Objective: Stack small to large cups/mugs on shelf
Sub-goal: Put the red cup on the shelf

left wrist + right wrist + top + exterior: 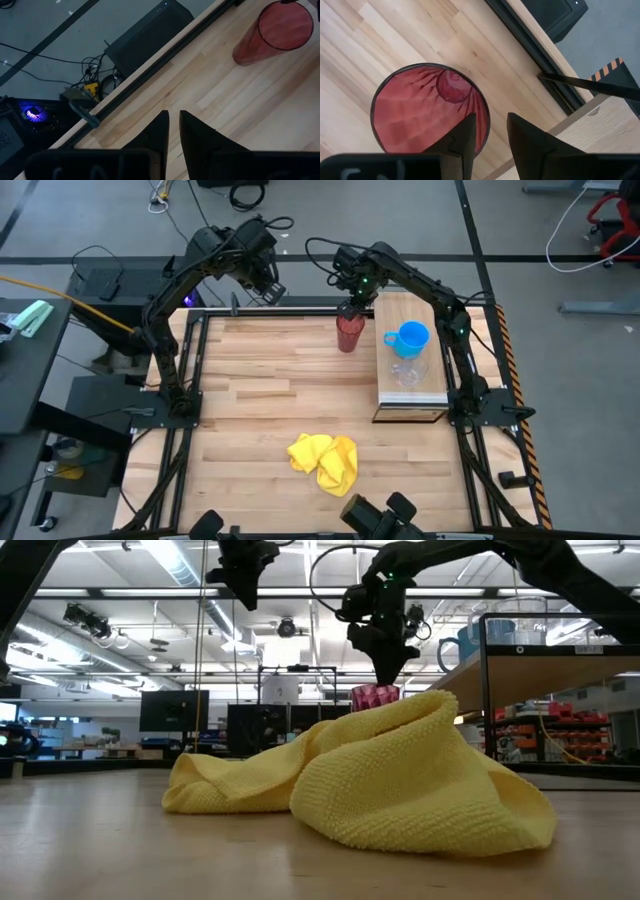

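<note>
R gripper [349, 305]: right above the red tumbler [347, 333], at far edge of table, just beside the left side of the shelf's far half. Wrist view: one finger [465, 135] inside the rim, other finger outside, rim wall between them. Jaws apart w/ small gap; can't tell if they actually pinch the rim.
L gripper [272, 290]: up over far table edge, left of tumbler, well apart from it. Fingers [159, 135] nearly together, thin slit between, nothing in them.
Red tumbler: upright on tabletop [260, 380], not on shelf; ribbed, open mouth up. Low view: only its top shows behind the cloth.
Shelf [432, 395]: long light-wood platform on right side of table, raised on dark frame.
Blue mug [410, 337]: upright on shelf, mid-length, handle toward tumbler side.
Clear cup [408, 372]: on shelf, just beside the mug on its near side; touching or not, can't tell.
Yellow cloth [324, 460]: crumpled heap, near-centre of table, well apart from cups & shelf.
</note>
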### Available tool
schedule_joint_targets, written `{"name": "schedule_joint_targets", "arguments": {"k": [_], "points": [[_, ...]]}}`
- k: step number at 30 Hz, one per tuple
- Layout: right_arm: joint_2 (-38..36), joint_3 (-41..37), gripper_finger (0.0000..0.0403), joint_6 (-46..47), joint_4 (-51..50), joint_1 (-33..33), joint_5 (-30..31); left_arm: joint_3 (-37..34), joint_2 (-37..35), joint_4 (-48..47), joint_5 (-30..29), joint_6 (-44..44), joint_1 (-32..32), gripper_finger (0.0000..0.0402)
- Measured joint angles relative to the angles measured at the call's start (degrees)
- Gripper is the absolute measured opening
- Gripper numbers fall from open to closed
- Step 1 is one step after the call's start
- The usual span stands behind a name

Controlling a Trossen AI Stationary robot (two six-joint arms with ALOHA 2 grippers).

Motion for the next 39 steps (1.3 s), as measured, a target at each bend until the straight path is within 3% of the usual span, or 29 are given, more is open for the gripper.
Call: {"name": "schedule_joint_targets", "arguments": {"k": [10, 25, 39], "points": [[0.00, -8.50, 0.0117, -1.30, 1.25, 0.00, -0.04, 0.00, 0.02, 0.15, -0.02, 0.19, 0.00, 0.0048], [-0.02, -8.67, 0.0113, -0.85, 5.27, 0.63, 0.00, 0.00, 0.04, 2.23, -0.02, 0.59, 0.00, 0.0040], [-0.14, -8.67, 0.0014, -0.90, 5.79, 0.83, -0.10, 0.00, 0.04, 2.45, -0.02, 0.57, 0.00, 0.0038]]}}
